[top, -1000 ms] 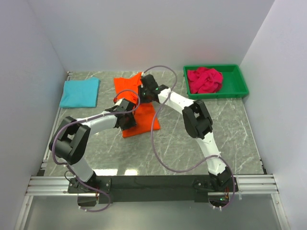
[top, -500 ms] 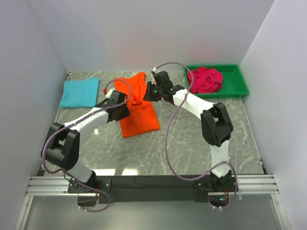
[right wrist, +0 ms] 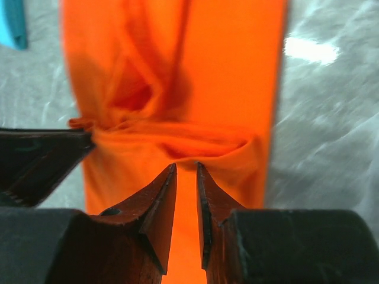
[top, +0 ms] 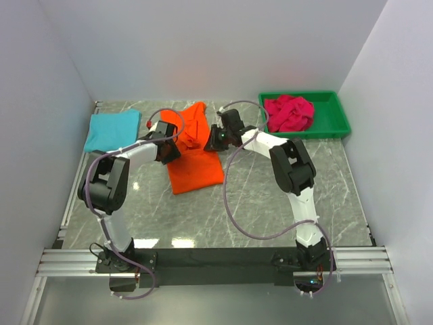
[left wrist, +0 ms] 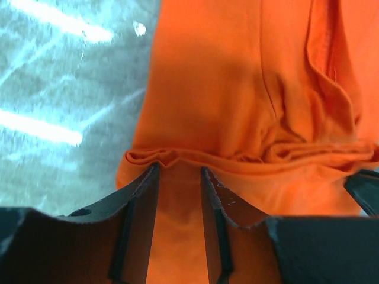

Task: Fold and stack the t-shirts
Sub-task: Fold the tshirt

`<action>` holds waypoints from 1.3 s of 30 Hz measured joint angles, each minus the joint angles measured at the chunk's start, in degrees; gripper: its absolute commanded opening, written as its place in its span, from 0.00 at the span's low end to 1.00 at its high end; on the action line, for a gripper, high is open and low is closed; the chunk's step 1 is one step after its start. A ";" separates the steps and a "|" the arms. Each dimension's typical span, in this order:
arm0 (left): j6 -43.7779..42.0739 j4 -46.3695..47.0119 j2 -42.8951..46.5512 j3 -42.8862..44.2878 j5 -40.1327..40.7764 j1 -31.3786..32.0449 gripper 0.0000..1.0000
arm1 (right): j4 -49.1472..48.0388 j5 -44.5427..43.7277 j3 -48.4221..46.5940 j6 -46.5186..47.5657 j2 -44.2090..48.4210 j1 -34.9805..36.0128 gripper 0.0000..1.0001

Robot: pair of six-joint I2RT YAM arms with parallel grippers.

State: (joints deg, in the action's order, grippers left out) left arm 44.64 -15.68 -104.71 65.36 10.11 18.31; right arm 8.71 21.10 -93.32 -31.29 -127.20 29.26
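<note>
Left claw (top: 167, 149) and right claw (top: 216, 138), each part open over orange tee (top: 196, 169) fold, have left it lying in the same place; fold looks half done.

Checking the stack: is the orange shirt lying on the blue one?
No, the orange shirt is on bare table, well apart from the blue shirt.

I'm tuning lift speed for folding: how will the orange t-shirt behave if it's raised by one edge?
Probably floppy: the orange t-shirt bunches into wrinkles near the left claw and right claw. Likely light, since its cloth looks thin at the fold. It may sag between the claws, as the cloth there looks creased and slack.
</note>
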 measured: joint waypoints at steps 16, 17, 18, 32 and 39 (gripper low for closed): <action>-0.04 0.07 0.35 2.75 -3.56 -2.36 0.81 | -2.43 0.57 2.91 -3.69 -0.46 -5.27 0.36; -0.11 -0.31 2.34 2.49 -3.76 -2.36 0.85 | -2.38 0.35 4.76 -3.67 1.31 -5.27 0.38; 0.20 -0.70 4.70 2.08 -3.87 -2.34 0.88 | -2.14 0.26 6.25 -3.65 2.91 -5.25 0.43; 7.08 -6.86 29.24 -18.03 -4.28 3.61 0.88 | -1.33 2.10 28.28 -6.84 19.80 -4.35 0.54; 9.51 -7.39 29.14 -23.15 -4.72 4.76 0.81 | -0.76 3.41 31.93 -7.78 19.93 -3.13 0.55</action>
State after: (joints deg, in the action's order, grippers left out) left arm 54.15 -23.07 -75.57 42.22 5.39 23.07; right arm 7.94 24.51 -61.39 -39.07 -107.26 26.13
